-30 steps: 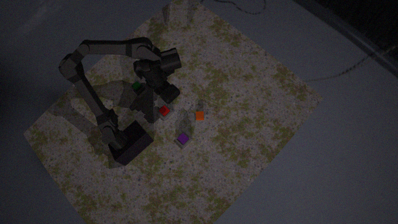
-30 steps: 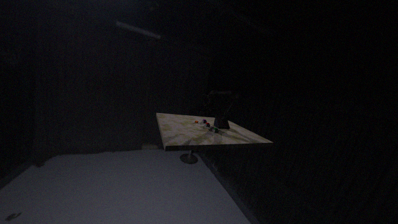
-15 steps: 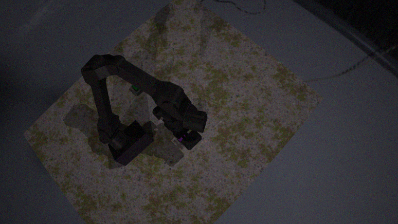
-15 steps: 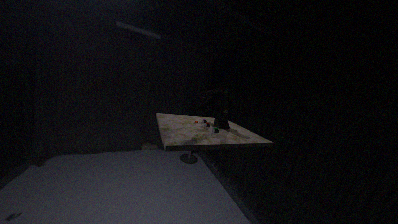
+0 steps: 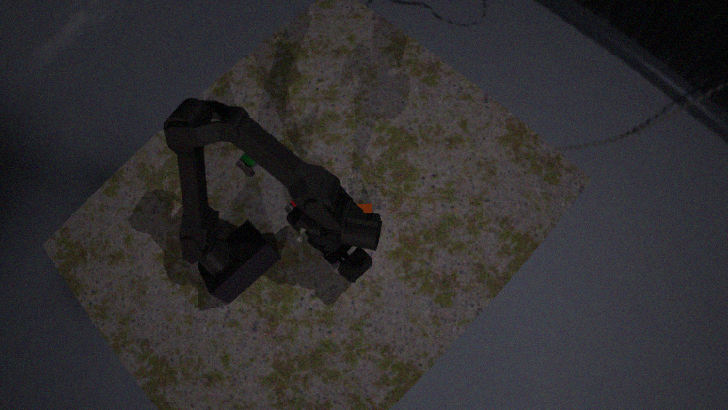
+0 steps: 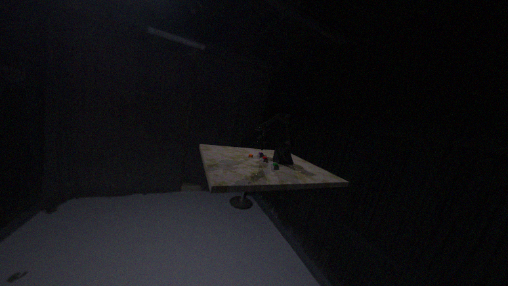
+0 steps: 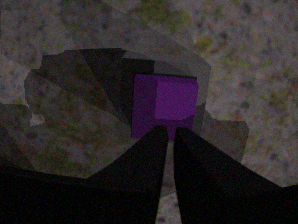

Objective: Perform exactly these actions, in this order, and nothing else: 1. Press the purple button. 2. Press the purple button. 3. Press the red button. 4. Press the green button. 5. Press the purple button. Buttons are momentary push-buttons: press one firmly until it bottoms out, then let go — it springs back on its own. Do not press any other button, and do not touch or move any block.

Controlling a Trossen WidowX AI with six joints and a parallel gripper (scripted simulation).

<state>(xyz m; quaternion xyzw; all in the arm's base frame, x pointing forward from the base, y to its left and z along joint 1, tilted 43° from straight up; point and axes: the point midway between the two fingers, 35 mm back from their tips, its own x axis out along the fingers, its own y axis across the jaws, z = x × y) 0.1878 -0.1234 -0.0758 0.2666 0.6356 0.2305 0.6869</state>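
The end effector (image 7: 166,137) is clenched on nothing, its two dark fingers drawn nearly together with only a thin slit of counter showing between them. In the wrist view the fingertips sit at the near edge of the purple button (image 7: 165,104), overlapping its lower rim; whether they actually touch it or hang just above cannot be told in this dim light. From above, the arm (image 5: 285,163) folds over from its base (image 5: 236,264) and covers the purple button entirely. The red button (image 5: 292,204) shows only as a sliver at the wrist's edge, and the orange block (image 5: 365,207) peeks out on the other side of the wrist. The green button (image 5: 247,160) lies well apart, beside the forearm and partly under it. In the exterior view the three buttons and the orange block appear as small coloured specks clustered near the arm on the mottled counter (image 6: 231,174).
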